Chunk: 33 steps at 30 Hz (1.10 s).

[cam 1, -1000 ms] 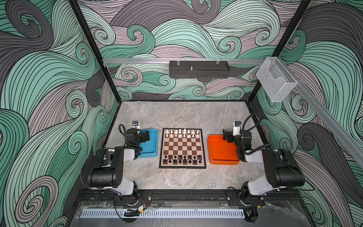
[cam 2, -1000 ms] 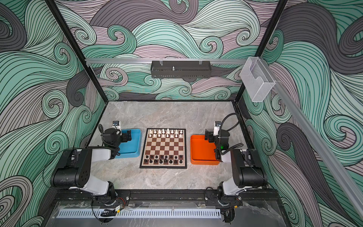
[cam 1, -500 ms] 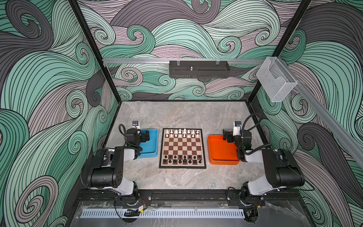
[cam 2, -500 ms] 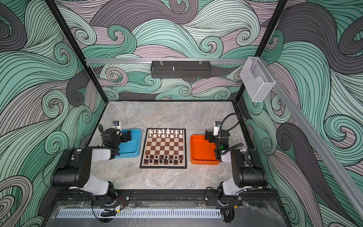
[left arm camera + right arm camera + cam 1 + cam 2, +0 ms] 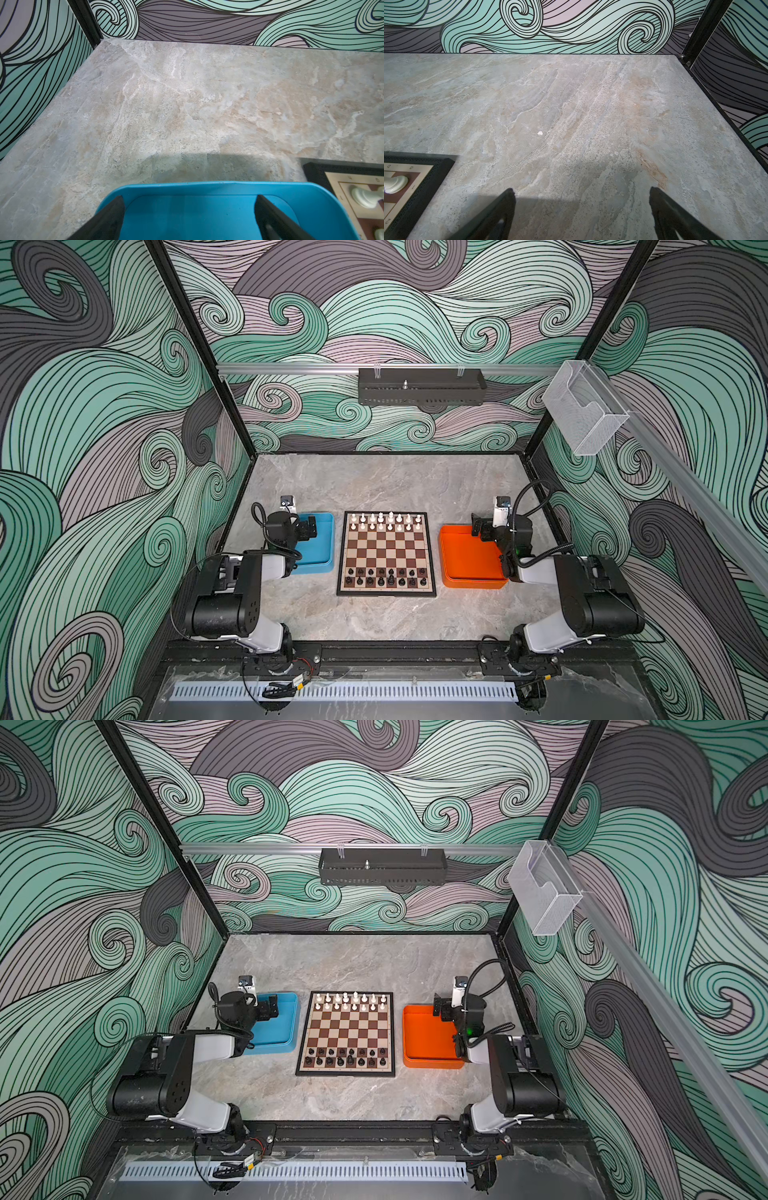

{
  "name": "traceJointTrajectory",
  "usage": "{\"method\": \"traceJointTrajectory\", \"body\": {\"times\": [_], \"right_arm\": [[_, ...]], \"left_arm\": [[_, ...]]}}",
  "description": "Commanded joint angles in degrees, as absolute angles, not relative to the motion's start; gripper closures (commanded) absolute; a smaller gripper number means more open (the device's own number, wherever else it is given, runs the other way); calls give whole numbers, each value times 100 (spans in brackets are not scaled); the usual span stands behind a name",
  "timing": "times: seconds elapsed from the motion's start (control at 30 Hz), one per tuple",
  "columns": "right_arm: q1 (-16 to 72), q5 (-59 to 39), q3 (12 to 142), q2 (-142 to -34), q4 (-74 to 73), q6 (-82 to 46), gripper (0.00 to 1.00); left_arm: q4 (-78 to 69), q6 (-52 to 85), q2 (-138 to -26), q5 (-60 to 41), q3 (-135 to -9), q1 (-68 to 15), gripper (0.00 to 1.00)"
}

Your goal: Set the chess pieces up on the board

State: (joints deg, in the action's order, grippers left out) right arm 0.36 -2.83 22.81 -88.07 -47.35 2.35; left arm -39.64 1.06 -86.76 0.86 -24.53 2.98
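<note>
Both top views show the board [image 5: 386, 549] on the bench [image 5: 374, 485] between blue tray [image 5: 330, 539] and orange tray [image 5: 457, 560]; white chess pieces [image 5: 385, 521] stand in its two far rows, black chess pieces [image 5: 386, 577] in its two near rows. Left jaws spread wide, empty, over blue tray's far end; right jaws wide, empty, by orange tray's far right corner.
</note>
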Motion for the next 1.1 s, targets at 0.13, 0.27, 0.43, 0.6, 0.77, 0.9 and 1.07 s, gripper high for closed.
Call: {"method": "traceJointTrajectory", "body": {"times": [0.13, 0.27, 0.43, 0.6, 0.77, 0.9, 1.07], "right_arm": [[1, -242, 1987, -8692, -5335, 163, 1], [5, -184, 2374, -8812, -4737, 152, 0], [-9, -281, 2127, -8748, -5144, 156, 0], [-18, -289, 2370, -8817, -4749, 157, 0], [-25, -292, 2329, -8824, -4837, 132, 0], [-27, -289, 2329, -8816, -4844, 132, 0], [-26, -299, 2346, -8834, -4814, 148, 0]], "left_arm": [[-4051, 132, -8676, 49, -2525, 350, 1], [-3818, 142, -8739, -14, -2691, 380, 1], [-4079, 114, -8604, -106, -2462, 404, 1], [-4076, 127, -8663, -105, -2499, 411, 2], [-3778, 122, -8728, -185, -2696, 438, 1], [-3792, 119, -8723, -193, -2694, 439, 1], [-3795, 123, -8727, -193, -2689, 439, 1]]}}
